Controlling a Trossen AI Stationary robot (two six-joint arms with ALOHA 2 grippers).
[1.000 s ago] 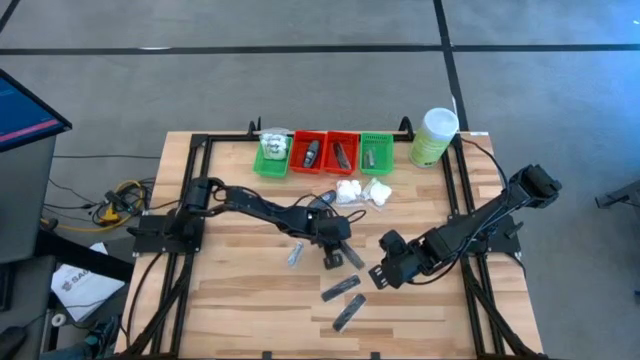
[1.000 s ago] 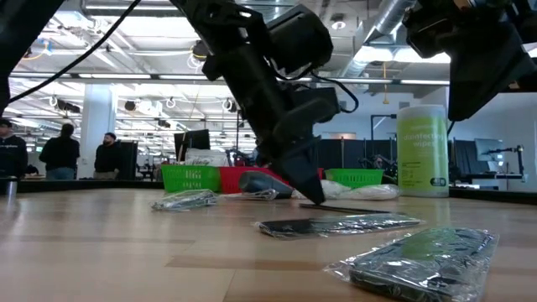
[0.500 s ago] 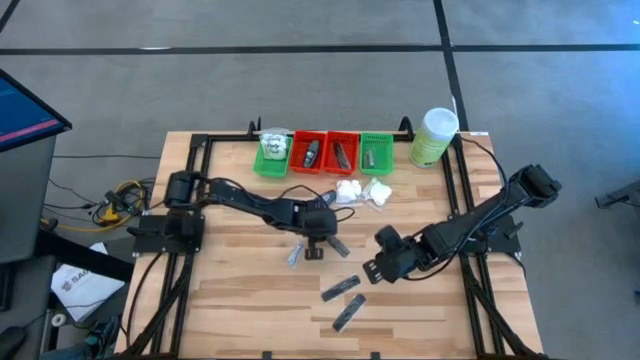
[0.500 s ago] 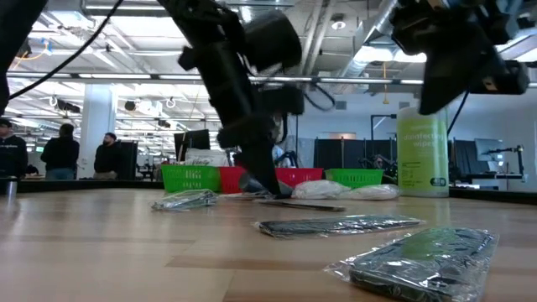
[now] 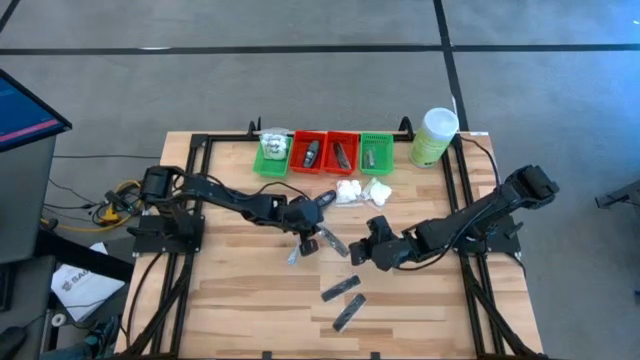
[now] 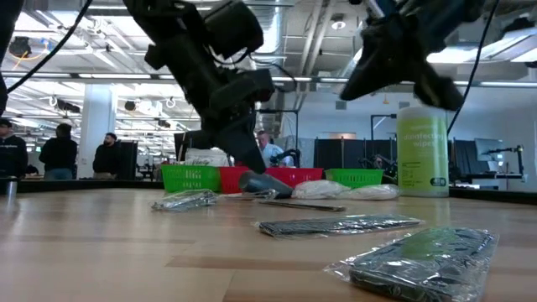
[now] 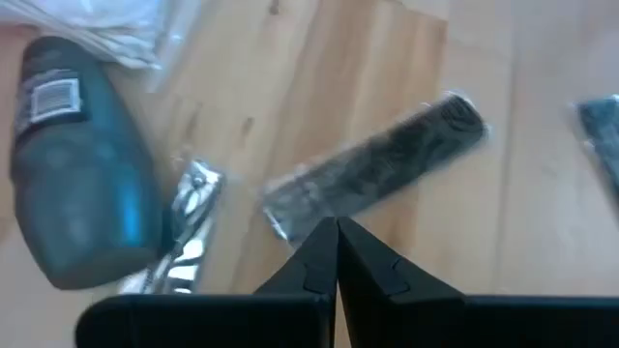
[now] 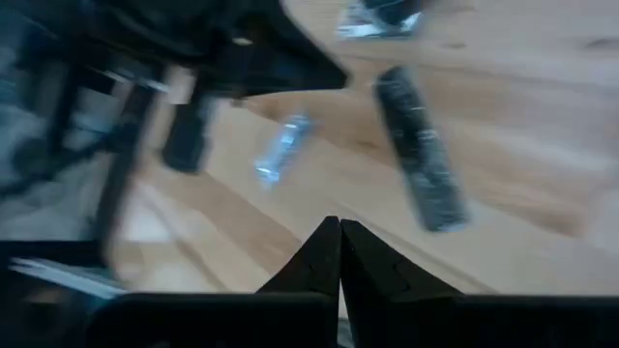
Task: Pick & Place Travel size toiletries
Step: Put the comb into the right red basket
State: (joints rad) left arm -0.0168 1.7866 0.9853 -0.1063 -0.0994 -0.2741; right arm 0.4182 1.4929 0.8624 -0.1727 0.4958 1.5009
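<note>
We hold our left hand (image 5: 308, 243) and right hand (image 5: 358, 254) pinched together, empty, above mid-surface (image 5: 240, 290); a dark grey bar (image 5: 334, 243) lies between them, two more bars (image 5: 341, 289) nearer the front edge.

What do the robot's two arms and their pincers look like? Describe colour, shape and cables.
Both arms are black, slim and jointed, on black frames at the table's sides. The left pincer and right pincer each end in two dark, wedge-shaped fingers tapering to a point. Black cables run along the arms.
</note>
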